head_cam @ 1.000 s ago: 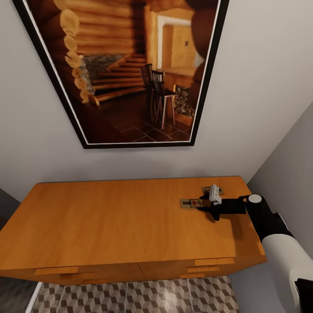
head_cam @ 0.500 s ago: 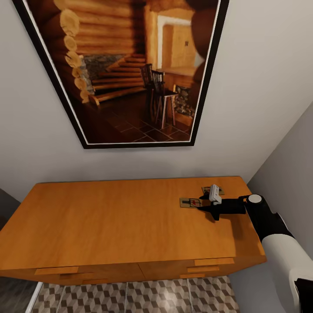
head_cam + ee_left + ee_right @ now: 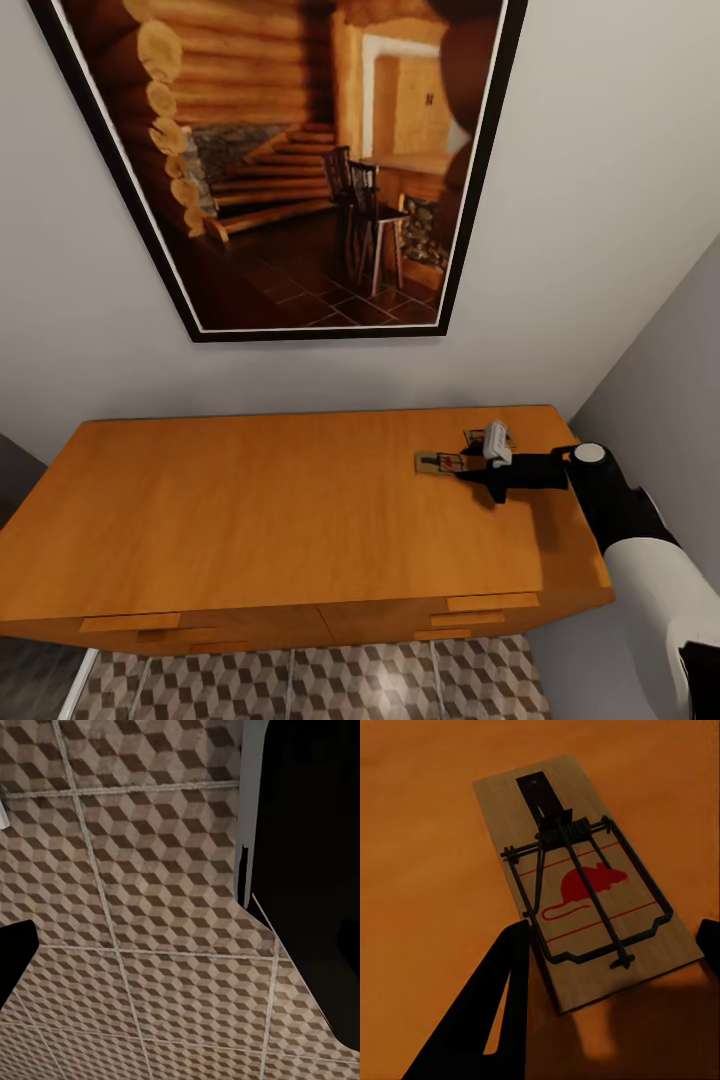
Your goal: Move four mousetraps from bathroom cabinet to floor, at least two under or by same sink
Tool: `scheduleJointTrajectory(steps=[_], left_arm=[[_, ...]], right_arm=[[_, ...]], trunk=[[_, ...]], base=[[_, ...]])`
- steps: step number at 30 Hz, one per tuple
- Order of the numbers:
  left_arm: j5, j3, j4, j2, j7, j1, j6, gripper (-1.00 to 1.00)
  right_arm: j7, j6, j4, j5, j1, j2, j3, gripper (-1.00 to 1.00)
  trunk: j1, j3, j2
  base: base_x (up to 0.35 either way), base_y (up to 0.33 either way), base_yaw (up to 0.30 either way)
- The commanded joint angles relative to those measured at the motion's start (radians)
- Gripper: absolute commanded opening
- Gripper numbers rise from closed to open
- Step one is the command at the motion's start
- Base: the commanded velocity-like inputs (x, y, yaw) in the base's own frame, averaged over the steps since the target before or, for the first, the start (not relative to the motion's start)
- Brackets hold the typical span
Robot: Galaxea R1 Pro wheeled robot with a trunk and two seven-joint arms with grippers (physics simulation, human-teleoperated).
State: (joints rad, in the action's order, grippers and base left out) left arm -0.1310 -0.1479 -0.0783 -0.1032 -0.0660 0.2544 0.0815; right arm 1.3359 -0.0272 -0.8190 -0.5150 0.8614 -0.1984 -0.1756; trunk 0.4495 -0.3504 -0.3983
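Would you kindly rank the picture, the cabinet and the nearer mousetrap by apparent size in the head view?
1. Picture and cabinet: alike, too close to rank.
2. Mousetrap: by far the smallest.

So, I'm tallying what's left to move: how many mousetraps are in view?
2. One mousetrap lies on the cabinet top, by the right end effector; a second mousetrap sits just behind, partly hidden by the arm. Others may be hidden.

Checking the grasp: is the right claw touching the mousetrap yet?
Cannot tell. In the right wrist view the open right claw straddles the mousetrap; one finger borders its edge, no clear gap or contact.
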Motion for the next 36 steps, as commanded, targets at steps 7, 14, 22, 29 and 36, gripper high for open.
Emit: scheduleJointTrajectory(steps=[7,14,22,29,36], left_arm=[[-0.01,-0.009,-0.004,0.0,0.0,0.002,0.007,1.0],[-0.01,-0.009,-0.004,0.0,0.0,0.002,0.007,1.0],[-0.01,-0.009,-0.004,0.0,0.0,0.002,0.007,1.0],[-0.01,-0.009,-0.004,0.0,0.0,0.002,0.007,1.0],[-0.01,-0.009,-0.004,0.0,0.0,0.002,0.007,1.0]], right_arm=[[0.003,0.075,-0.043,-0.005,0.001,0.002,-0.015,-1.0],[0.003,0.158,-0.092,-0.005,0.001,0.003,-0.017,-1.0],[0.003,0.176,-0.104,-0.005,0.001,0.004,-0.017,-1.0],[0.002,0.18,-0.104,-0.005,0.001,0.005,-0.016,-1.0],[0.002,0.179,-0.104,-0.005,0.001,0.005,-0.015,-1.0]], trunk=[[0.001,-0.002,-0.002],[0.001,-0.002,-0.002],[0.001,-0.002,-0.002],[0.001,-0.002,-0.002],[0.001,-0.002,-0.002]], base=[[0.0,0.0,0.0],[0.0,0.0,0.0],[-0.002,0.0,0.0],[-0.093,0.087,0.0],[-0.162,0.213,0.0]])
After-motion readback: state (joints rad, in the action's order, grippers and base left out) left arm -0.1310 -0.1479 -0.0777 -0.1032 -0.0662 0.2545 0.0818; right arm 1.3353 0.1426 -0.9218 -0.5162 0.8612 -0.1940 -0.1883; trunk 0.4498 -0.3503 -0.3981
